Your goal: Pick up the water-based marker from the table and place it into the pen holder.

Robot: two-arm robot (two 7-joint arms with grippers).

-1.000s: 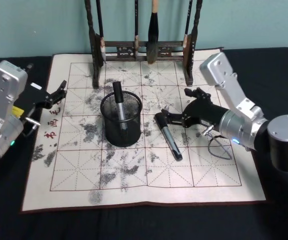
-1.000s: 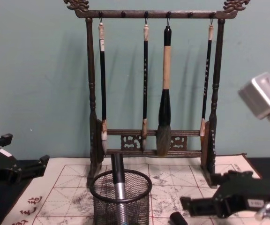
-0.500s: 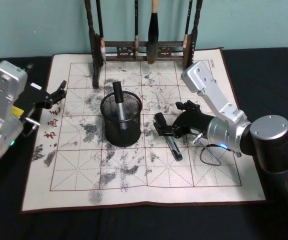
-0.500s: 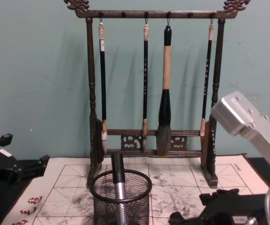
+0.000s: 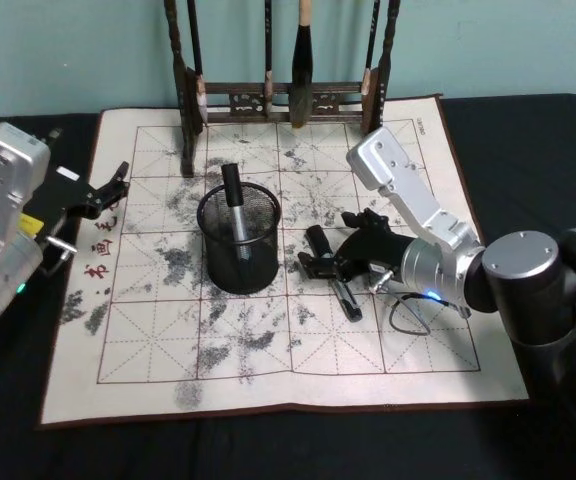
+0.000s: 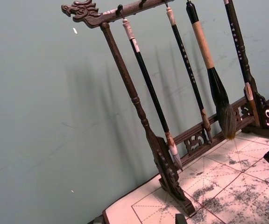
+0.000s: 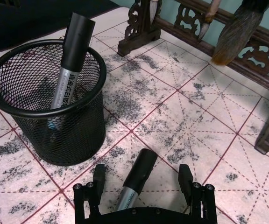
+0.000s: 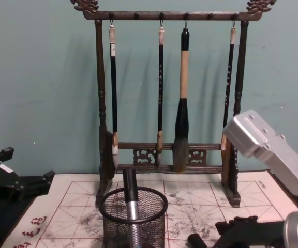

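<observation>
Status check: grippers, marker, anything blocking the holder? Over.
Right gripper open, straddling marker flat on mat, not yet gripped. Left gripper parked at mat's left edge. Pen holder close by, other marker standing inside; nothing between.

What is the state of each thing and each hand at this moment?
pen holder: upright, holds a second marker
loose marker: lying flat on the mat, not gripped
right hand: open, straddling that marker
left hand: parked at the mat's left edge
brushes: hanging on the rack
</observation>
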